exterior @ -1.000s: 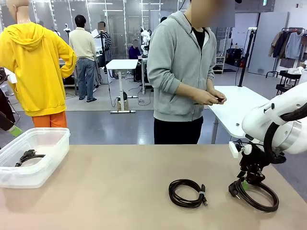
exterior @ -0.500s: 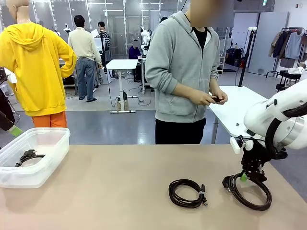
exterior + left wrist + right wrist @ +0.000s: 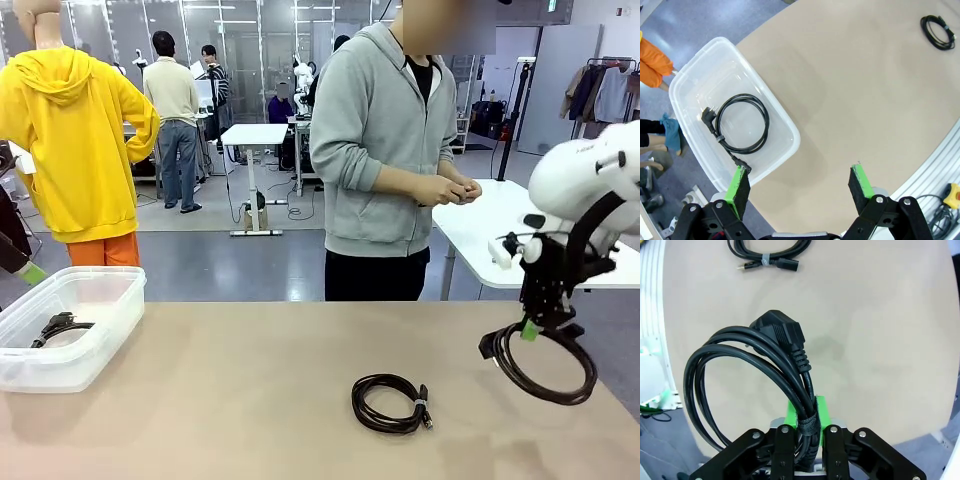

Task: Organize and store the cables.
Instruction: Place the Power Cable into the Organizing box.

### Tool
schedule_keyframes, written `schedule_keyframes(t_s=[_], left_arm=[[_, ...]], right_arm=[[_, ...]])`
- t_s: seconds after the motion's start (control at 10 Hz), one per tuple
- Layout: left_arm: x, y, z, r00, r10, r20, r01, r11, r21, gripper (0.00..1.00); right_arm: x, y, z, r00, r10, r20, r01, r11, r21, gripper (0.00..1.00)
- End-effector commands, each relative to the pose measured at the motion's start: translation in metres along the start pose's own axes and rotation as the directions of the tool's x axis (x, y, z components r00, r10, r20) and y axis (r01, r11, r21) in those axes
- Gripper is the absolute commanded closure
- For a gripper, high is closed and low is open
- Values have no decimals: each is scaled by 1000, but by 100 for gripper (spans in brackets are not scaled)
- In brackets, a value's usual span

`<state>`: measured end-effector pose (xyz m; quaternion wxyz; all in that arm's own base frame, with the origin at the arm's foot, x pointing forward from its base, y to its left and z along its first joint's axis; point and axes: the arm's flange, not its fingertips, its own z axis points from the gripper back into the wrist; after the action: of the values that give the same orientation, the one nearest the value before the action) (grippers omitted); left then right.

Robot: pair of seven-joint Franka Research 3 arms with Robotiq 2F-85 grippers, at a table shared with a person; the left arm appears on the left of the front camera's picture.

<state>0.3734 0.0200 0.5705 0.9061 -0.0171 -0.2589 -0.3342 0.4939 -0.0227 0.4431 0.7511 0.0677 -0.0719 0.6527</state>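
My right gripper [image 3: 533,330] is shut on a thick black cable coil [image 3: 545,368], which hangs clear above the table's right end. In the right wrist view the coil [image 3: 735,365] loops up from the shut gripper [image 3: 807,426], its plug at the top. A thinner cable coil [image 3: 390,402] lies on the table near the front middle, also seen in the wrist views [image 3: 767,252] [image 3: 938,32]. A third cable coil [image 3: 740,131] lies inside the clear plastic bin [image 3: 787,131] at the table's left [image 3: 105,292]. My left gripper [image 3: 800,182] is open, high above the bin's near side.
A person in a grey hoodie [image 3: 385,150] stands at the far side, both hands [image 3: 450,190] together at waist height, away from the table. A white side table [image 3: 490,225] stands behind on the right. Bare tabletop [image 3: 250,380] lies between the bin and the loose coil.
My right gripper closed on the thick coil and lifted it off the table, moving up and slightly right. The person's hands shifted a little.
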Motion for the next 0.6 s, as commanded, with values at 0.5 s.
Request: schedule_keyframes(t_s=[0.5], left_arm=[[2, 1, 1, 1000, 5, -2, -5, 1000, 15, 0]], right_arm=[[193, 14, 25, 982, -178, 65, 177, 984, 24, 100]])
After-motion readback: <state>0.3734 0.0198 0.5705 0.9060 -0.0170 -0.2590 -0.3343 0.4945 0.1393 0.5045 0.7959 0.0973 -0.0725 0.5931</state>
